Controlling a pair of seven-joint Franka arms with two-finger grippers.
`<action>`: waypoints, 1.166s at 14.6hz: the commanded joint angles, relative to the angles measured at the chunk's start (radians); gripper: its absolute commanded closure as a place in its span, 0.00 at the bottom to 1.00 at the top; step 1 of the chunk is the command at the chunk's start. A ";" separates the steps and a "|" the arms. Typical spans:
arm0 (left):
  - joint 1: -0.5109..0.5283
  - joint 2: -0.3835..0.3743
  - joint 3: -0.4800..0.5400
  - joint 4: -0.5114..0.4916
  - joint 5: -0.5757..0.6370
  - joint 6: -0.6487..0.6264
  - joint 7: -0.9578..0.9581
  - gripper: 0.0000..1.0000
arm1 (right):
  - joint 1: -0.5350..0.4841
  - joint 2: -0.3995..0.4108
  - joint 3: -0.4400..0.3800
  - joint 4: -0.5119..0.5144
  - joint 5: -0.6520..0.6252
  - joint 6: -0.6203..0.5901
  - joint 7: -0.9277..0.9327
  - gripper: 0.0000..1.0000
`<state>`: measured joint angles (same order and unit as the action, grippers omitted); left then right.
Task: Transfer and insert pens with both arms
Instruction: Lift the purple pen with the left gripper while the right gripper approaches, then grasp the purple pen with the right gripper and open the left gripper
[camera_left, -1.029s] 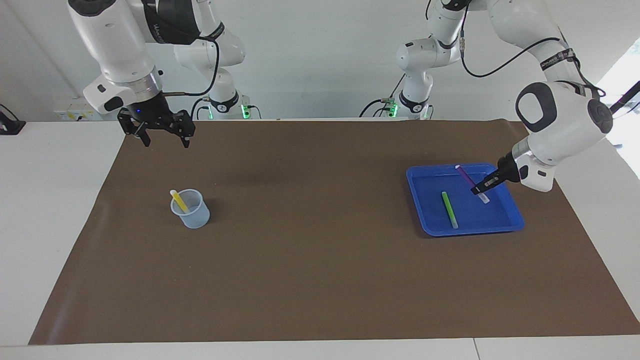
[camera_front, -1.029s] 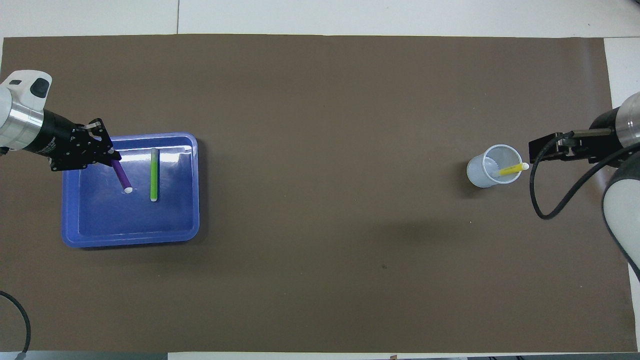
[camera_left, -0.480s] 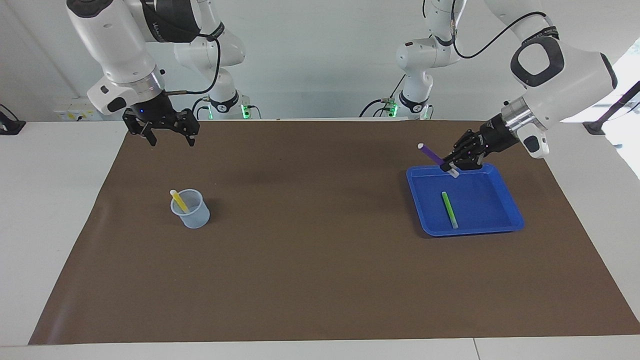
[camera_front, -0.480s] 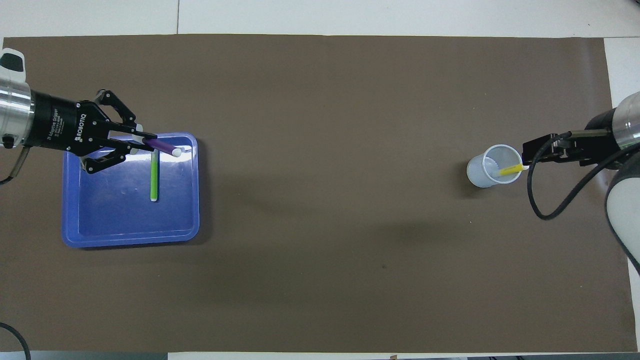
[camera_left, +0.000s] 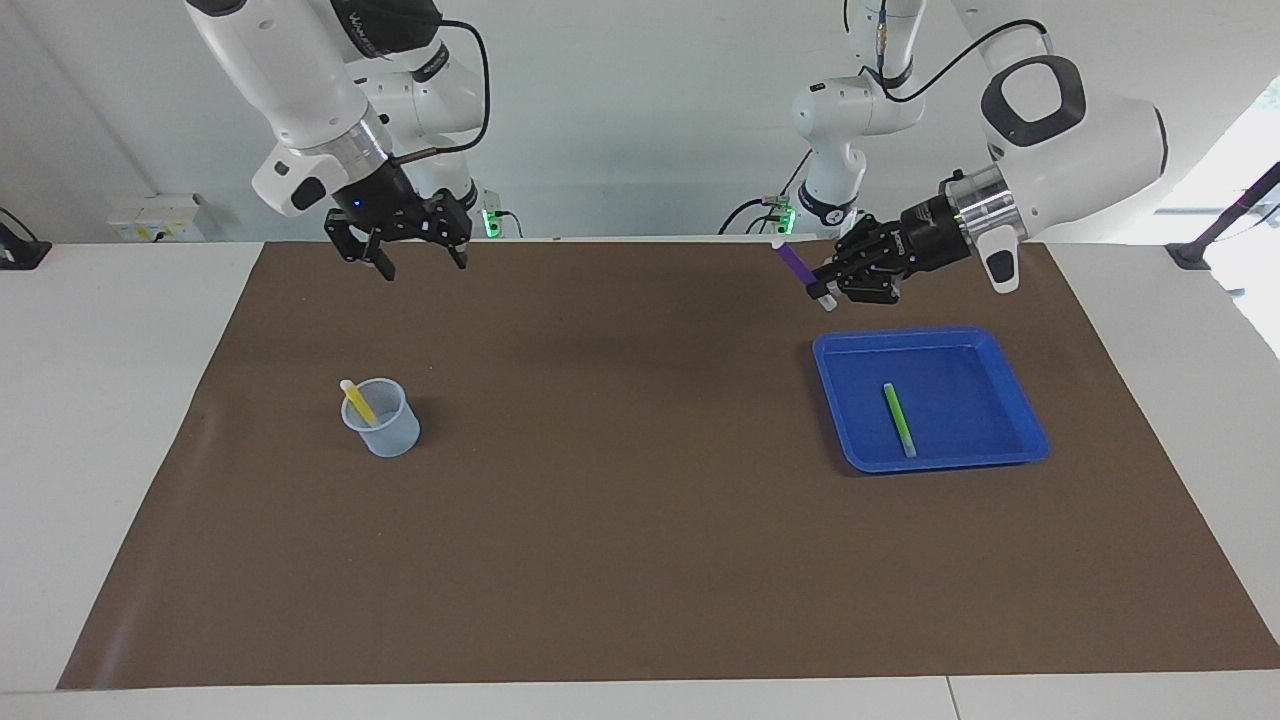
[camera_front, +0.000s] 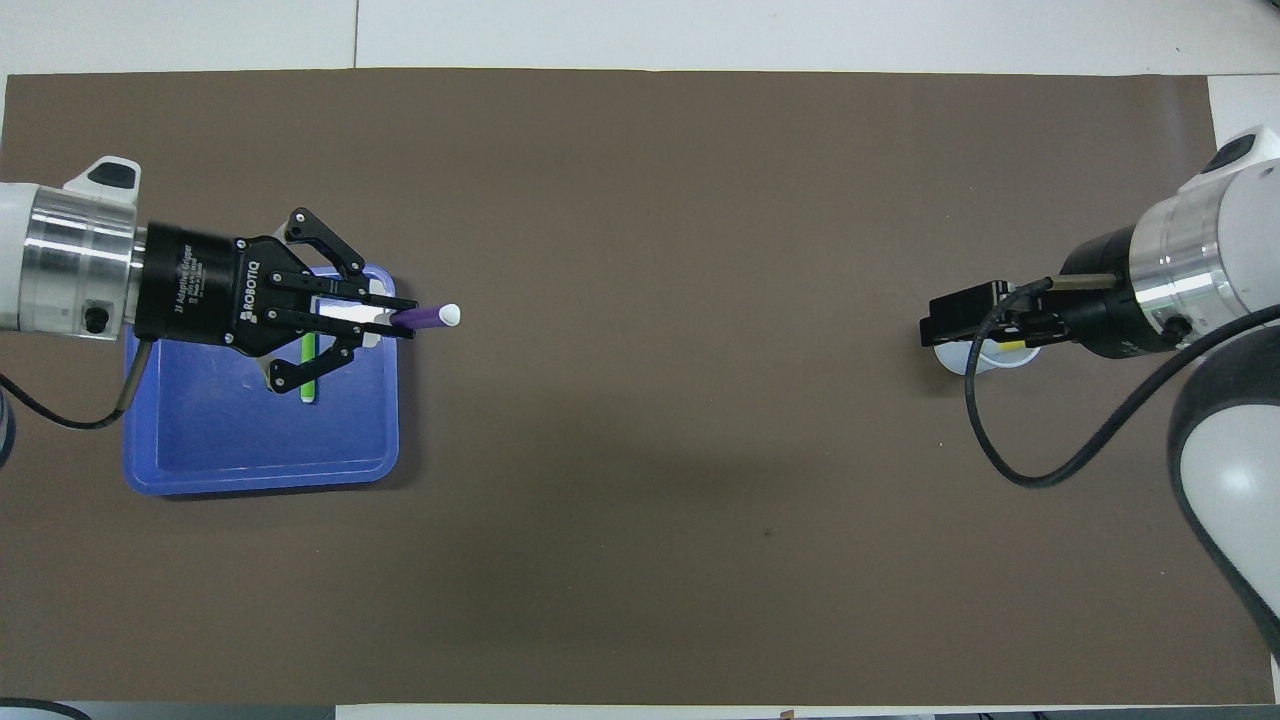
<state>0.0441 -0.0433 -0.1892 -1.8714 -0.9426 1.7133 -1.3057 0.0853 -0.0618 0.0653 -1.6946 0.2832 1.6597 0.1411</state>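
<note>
I am watching two white robot arms over a table covered by a brown mat. In the facing view, the left gripper sits at upper right of the frame, raised in the air over the mat near the blue tray's upper left corner. Its fingertips are clamped on the purple pen, which tilts upward with one pale end pointing toward the top of the frame. In the overhead view the same left gripper appears at middle left, and the purple pen sticks out past the tray's edge toward the centre of the frame, pale tip first.

The blue tray lies on the mat at middle right of the facing view. The green pen lies flat inside it, alone.

The right gripper hangs at upper left of the facing view, above the top edge of the mat, with its fingers spread apart and nothing between them. Lower in the frame, at middle left, a clear plastic cup stands upright on the mat. The yellow pen leans inside it, pale cap uppermost. In the overhead view the right gripper covers most of the cup.
</note>
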 joint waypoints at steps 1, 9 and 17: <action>-0.085 -0.076 0.007 -0.109 -0.047 0.086 -0.093 1.00 | -0.013 -0.001 0.060 0.000 0.135 0.086 0.098 0.00; -0.358 -0.155 0.007 -0.284 -0.152 0.551 -0.296 1.00 | -0.007 0.022 0.274 -0.008 0.238 0.308 0.274 0.00; -0.359 -0.165 0.007 -0.296 -0.216 0.571 -0.294 1.00 | 0.002 0.028 0.358 -0.042 0.220 0.376 0.284 0.00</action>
<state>-0.3079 -0.1749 -0.1869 -2.1330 -1.1344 2.2631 -1.5914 0.0912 -0.0329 0.4136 -1.7145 0.4959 1.9936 0.4202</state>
